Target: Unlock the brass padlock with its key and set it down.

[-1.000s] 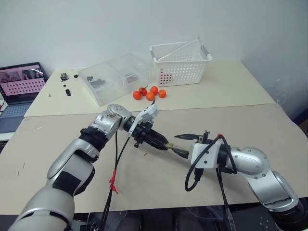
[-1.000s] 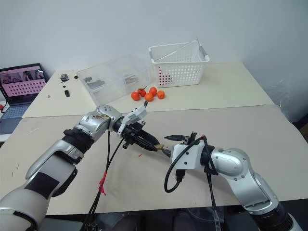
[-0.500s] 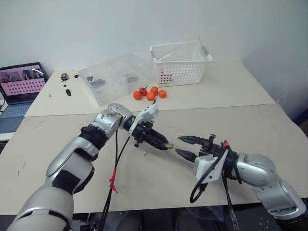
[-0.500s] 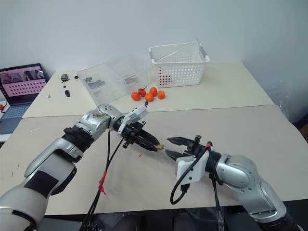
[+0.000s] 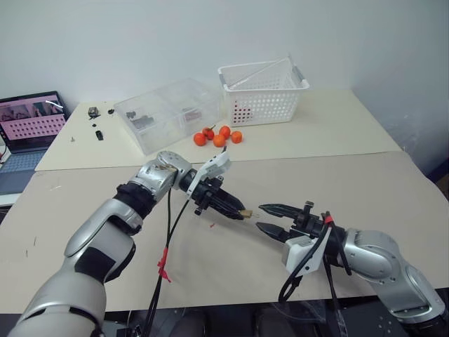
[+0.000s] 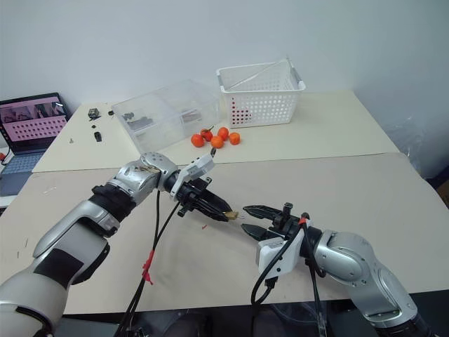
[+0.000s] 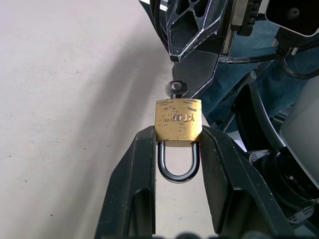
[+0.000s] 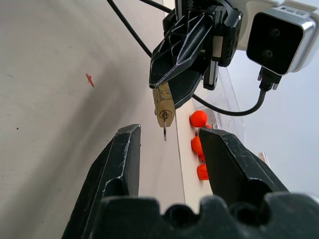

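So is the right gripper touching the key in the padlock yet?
Apart. The right wrist view shows the key hanging from the brass padlock with clear table between it and both right gripper fingers.

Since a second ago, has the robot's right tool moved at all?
Yes. The right tool has turned a little and shifted slightly without dropping, while the brass padlock in the left tool stayed put.

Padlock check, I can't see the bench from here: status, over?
Left tool shut on the brass padlock, key in its keyhole. Right tool open, just short of the key, not touching. Nothing between them.
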